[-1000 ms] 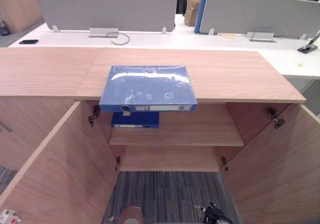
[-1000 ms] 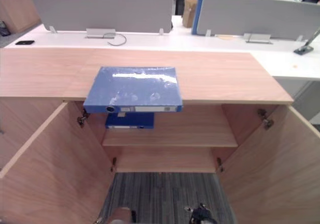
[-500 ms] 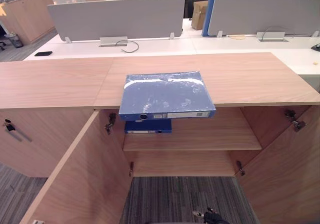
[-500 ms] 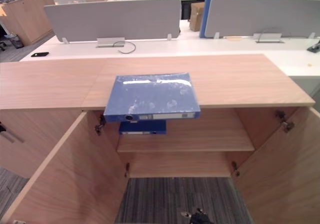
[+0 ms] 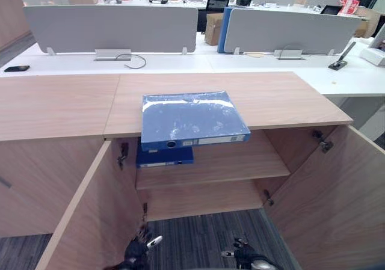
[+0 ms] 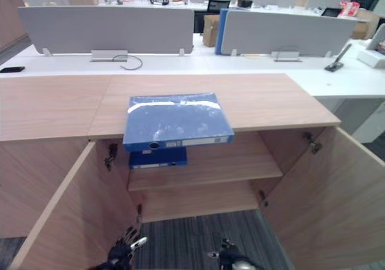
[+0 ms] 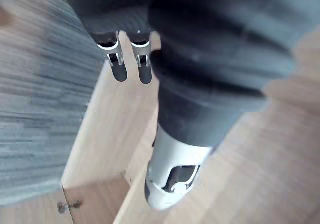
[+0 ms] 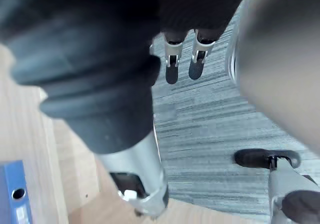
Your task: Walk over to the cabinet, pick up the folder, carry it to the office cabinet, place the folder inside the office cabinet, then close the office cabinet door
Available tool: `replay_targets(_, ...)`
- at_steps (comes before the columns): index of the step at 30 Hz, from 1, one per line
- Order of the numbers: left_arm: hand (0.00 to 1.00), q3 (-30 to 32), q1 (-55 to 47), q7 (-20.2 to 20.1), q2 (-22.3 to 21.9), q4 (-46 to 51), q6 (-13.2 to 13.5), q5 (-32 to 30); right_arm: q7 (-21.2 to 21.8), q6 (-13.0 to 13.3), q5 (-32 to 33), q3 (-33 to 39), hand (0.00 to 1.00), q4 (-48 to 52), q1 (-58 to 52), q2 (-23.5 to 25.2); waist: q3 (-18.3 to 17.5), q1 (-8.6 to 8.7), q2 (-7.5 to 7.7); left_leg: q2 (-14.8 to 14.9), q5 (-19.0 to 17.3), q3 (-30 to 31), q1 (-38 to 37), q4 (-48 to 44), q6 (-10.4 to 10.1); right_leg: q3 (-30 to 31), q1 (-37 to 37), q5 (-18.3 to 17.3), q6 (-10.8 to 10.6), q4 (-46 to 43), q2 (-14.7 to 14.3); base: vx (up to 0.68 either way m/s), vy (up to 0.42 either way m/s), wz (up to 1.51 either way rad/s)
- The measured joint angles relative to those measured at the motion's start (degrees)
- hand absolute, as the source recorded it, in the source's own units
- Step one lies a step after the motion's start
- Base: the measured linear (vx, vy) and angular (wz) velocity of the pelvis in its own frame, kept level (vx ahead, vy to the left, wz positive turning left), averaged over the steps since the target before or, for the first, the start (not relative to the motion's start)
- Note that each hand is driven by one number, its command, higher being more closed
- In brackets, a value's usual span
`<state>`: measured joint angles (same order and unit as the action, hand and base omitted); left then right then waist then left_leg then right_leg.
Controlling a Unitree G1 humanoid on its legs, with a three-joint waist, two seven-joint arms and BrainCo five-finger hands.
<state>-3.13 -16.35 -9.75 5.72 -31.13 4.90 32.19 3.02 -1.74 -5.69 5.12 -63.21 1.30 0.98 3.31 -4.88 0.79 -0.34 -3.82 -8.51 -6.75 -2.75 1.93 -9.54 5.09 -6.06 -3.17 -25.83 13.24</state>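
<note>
Folder (image 5: 191,117), blue, is lying flat on the cabinet top (image 5: 283,98), spine facing the robot & overhanging the front edge, above the left part of the open compartment. A 2nd blue folder (image 5: 163,156) is sitting just below it at the left end of the upper shelf (image 5: 234,165), spine outward too. Both cabinet doors are standing wide open, w/ the left door (image 5: 90,222) & right door (image 5: 337,198) angling out toward the robot on either side. The left hand (image 5: 138,252) is hanging low over the grey carpet (image 5: 198,237) in front of the cabinet, near the left door & well apart from the folder. In the left wrist view its fingers (image 7: 119,64) are reaching out straight & close side by side, thumb apart, holding nothing. The right hand (image 5: 245,259) is hanging low over the carpet as well, nearer the right door. In the right wrist view its fingers (image 8: 171,67) are pointing out straight, side by side, thumb off to one side, nothing betw. them. Behind the cabinet a white desk (image 5: 180,62) is running across w/ grey divider panels (image 5: 114,26) standing on it & a black phone (image 5: 15,68) lying at its left end.
</note>
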Motion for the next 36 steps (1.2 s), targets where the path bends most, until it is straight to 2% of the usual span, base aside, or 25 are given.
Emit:
replay_targets(2,0.00,-1.34,-1.18,-0.52,1.04,4.90,-0.09,-0.57,0.22,-0.43,-0.03,-2.79,0.00,-0.14,0.39,0.05,-0.50,0.51,0.62,-0.24,-0.65,-0.01,1.21,-1.55,-0.64,0.46,-0.68,0.35,-0.16,5.02,-1.11,0.09,-0.097,0.05)
replay_targets(3,0.00,-1.60,-2.09,-0.80,2.22,8.98,-0.08,-1.51,0.28,-0.52,-0.09,-4.85,0.00,-0.78,0.97,0.22,-0.91,0.51,1.84,-0.94,-0.96,-0.09,1.95,-2.43,-0.92,0.11,-1.33,2.55,-0.50,8.66,-1.25,0.16,-0.171,-0.03)
replay_targets(4,0.00,-1.70,-2.62,-0.82,2.54,11.68,-0.08,-2.75,0.37,-0.73,-0.15,-6.26,0.00,-2.05,2.02,0.09,-1.08,0.22,2.07,-1.09,-1.33,-0.35,2.05,-2.76,-1.38,-1.16,-2.61,1.34,-1.98,11.21,-1.09,0.18,-0.181,-0.06)
replay_targets(6,0.00,-2.98,-3.21,-0.83,2.74,15.32,-0.06,-3.63,0.37,-0.84,-0.27,-8.72,0.00,-2.27,2.64,-0.29,-1.49,0.24,1.54,0.07,-1.88,-0.16,2.84,-3.70,-2.22,-1.68,-3.38,1.00,-2.49,13.22,-2.29,0.16,-0.184,0.01)
replay_targets(9,0.00,-8.50,-2.89,-2.71,3.61,21.12,-0.09,-4.20,0.45,-0.85,-0.31,-9.56,0.00,-2.26,2.95,-0.84,-2.32,0.31,1.73,2.80,-2.44,1.34,2.59,-3.58,-3.87,-4.06,-5.78,1.03,-2.30,16.16,-5.18,0.12,-0.206,0.18)
replay_targets(11,0.00,-11.08,-2.70,-4.18,3.75,22.82,-0.18,-4.28,0.43,-0.85,-0.30,-8.80,0.00,-2.34,2.87,-1.90,-2.96,0.66,1.43,3.31,-2.33,1.95,2.64,-2.98,-4.26,-4.75,-6.56,1.15,-1.94,17.78,-5.89,0.07,-0.103,0.16)
replay_targets(14,0.00,-12.89,-2.21,-5.62,6.19,25.32,-0.21,-4.67,0.36,-0.91,-1.57,-5.97,0.00,-2.94,2.62,-3.21,-3.66,0.91,1.52,3.48,-1.63,2.88,2.60,-1.09,-4.78,-5.84,-7.14,1.49,-1.49,19.78,-6.47,0.07,-0.015,0.14)
replay_targets(20,0.00,-12.38,-3.17,-5.79,13.11,30.48,-0.65,-4.40,0.40,-0.91,-4.07,-1.14,0.00,-4.64,2.69,-4.28,-3.87,0.87,1.42,2.45,-1.11,4.95,2.67,0.54,-4.25,-7.47,-9.18,2.81,-1.45,24.02,-6.49,0.06,0.035,0.18)
replay_targets(26,0.00,-9.94,-6.94,-6.64,17.12,33.98,-2.85,-4.68,1.34,-0.95,-4.90,0.72,0.00,-5.44,3.70,-5.15,-3.77,0.75,1.42,1.37,-0.86,6.24,2.69,0.58,-3.84,-7.72,-10.40,4.06,-1.02,25.45,-5.75,0.01,0.059,0.12)
replay_targets(27,0.00,-9.19,-7.66,-6.93,18.90,35.65,-3.23,-5.06,1.36,-0.95,-5.30,2.10,0.00,-6.32,4.36,-5.14,-3.68,0.64,1.57,1.21,-0.76,6.62,2.72,0.58,-3.68,-7.82,-10.53,4.23,-0.85,25.44,-5.63,-0.04,0.051,0.12)
replay_targets(29,0.00,-8.82,-8.02,-7.14,21.42,37.95,-3.27,-5.67,1.37,-0.95,-5.63,2.55,0.00,-6.47,4.55,-5.38,-3.43,0.49,1.61,0.84,-0.56,7.40,2.78,0.58,-3.37,-8.33,-10.79,4.24,-0.85,25.44,-5.30,-0.05,0.036,0.21)
replay_targets(31,0.00,-7.84,-9.10,-8.73,26.72,42.07,-2.91,-5.92,1.50,-0.92,-5.61,2.56,0.00,-6.79,4.60,-5.59,-3.15,0.45,1.54,0.55,-0.31,8.18,2.75,0.62,-2.99,-9.18,-11.23,4.40,-0.86,25.42,-5.04,-0.09,0.033,0.19)
replay_targets(33,0.00,-5.16,-9.93,-9.82,28.69,43.13,-2.11,-5.87,1.92,-0.88,-5.61,2.58,0.00,-6.80,4.60,-5.61,-2.83,-0.14,1.53,0.46,-0.08,8.28,2.75,0.68,-2.80,-9.19,-11.22,4.54,-0.88,25.42,-4.99,-0.10,0.022,0.01)
replay_targets(36,0.00,-2.08,-10.32,-9.84,28.75,43.26,-2.04,-6.11,2.14,-0.89,-5.60,2.79,0.00,-6.81,4.54,-5.98,-2.11,-0.89,1.32,-0.24,1.06,8.99,2.73,1.69,-2.76,-9.42,-11.08,4.52,-0.88,25.53,-4.68,-0.11,0.006,0.07)
